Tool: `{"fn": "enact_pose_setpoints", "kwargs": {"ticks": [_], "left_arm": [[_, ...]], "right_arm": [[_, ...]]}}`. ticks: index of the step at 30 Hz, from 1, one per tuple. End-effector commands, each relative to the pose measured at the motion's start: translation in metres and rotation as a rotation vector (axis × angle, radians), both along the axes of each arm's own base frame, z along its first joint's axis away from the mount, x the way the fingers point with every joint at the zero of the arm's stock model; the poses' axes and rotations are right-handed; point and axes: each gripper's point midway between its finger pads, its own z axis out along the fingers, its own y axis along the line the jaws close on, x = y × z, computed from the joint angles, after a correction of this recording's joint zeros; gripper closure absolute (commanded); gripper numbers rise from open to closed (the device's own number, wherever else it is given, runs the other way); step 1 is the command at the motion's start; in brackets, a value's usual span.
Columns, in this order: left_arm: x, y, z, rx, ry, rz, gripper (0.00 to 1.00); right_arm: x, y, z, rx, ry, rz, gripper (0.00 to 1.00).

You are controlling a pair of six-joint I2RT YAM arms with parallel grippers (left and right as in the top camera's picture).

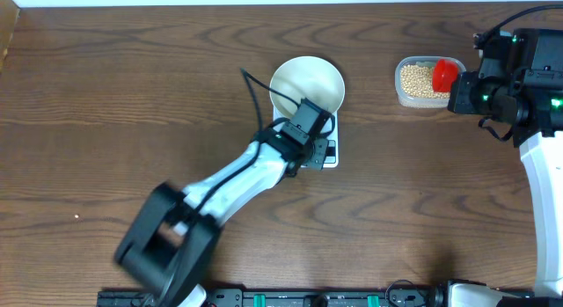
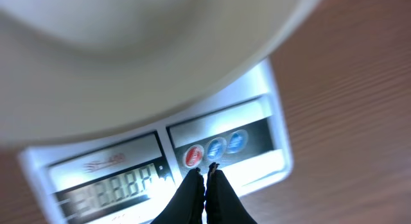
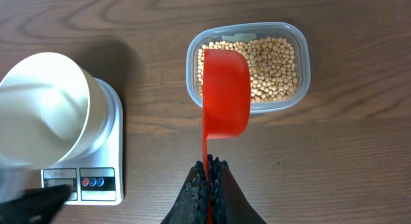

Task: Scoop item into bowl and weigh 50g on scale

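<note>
The white bowl [image 1: 307, 84] stands on the white scale [image 1: 328, 154]; it also shows in the right wrist view [image 3: 43, 103]. My left gripper [image 2: 205, 167] is shut and empty, its tips at the scale's red button [image 2: 192, 156]; the display [image 2: 115, 190] is lit. My right gripper [image 3: 210, 165] is shut on the handle of a red scoop [image 3: 225, 89], held above the clear tub [image 3: 302, 63] of tan beans [image 3: 273, 67]. In the overhead view the scoop [image 1: 445, 74] hangs over the tub [image 1: 406, 94] at the right.
The scale [image 3: 106, 185] sits left of the tub with a strip of bare wood between them. The left arm [image 1: 229, 188] stretches diagonally from the front left to the scale. The table's far edge [image 1: 264, 4] runs along the top.
</note>
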Motion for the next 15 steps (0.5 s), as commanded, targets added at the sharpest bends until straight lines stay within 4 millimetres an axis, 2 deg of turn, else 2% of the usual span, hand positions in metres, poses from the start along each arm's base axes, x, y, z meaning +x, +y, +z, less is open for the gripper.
{"fn": "enact_pose_setpoints", "kwargs": {"ticks": [1,3,5,9,13,15], "left_arm": [[0.01,0.001,0.093,-0.12,-0.178,0.005,0.93],[0.007,0.013,0.113,-0.136,-0.203,0.024,0.92],[0.0,0.043,0.135,-0.134,-0.212,0.076,0.93],[0.003,0.082,0.148,-0.116,-0.224,0.169,0.92],[0.029,0.146,0.153,-0.045,-0.279,0.363,0.93],[0.05,0.189,0.158,-0.013,-0.333,0.495,0.92]], "right_arm": [[0.004,-0.003,0.006,-0.014,-0.02,0.004,0.99],[0.004,-0.003,0.006,-0.014,-0.022,0.004,0.99],[0.005,-0.003,0.006,-0.014,-0.023,0.004,0.99],[0.007,-0.003,0.008,-0.015,-0.034,0.004,0.99],[0.013,-0.004,0.012,-0.018,-0.066,0.003,0.99],[0.021,-0.005,0.015,-0.021,-0.095,0.003,0.99]]}}
